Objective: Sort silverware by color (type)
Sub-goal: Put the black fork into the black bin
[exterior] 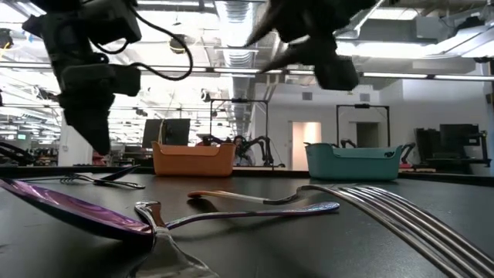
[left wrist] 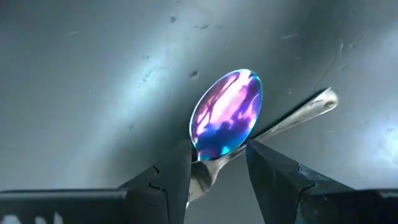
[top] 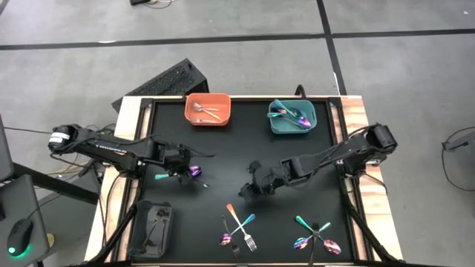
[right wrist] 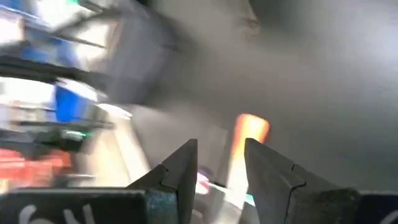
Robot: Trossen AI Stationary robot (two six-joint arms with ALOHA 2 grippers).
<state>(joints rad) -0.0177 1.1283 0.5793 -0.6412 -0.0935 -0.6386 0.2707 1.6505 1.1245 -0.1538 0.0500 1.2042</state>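
Iridescent purple-rainbow spoon [left wrist: 225,115] sits below your left gripper's [top: 185,172] parted fingers, not yet clamped, at table left-centre. Your right gripper [top: 252,188] hovers mid-table, fingers apart, empty. Orange bin [top: 208,110] and teal bin [top: 292,116] partly filled; front-edge loose silverware [top: 241,226] remains.

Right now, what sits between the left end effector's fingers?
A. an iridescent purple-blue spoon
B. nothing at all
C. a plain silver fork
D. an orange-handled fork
B: the left wrist view shows the iridescent purple-blue spoon below the left end effector fingers, on the black tabletop.
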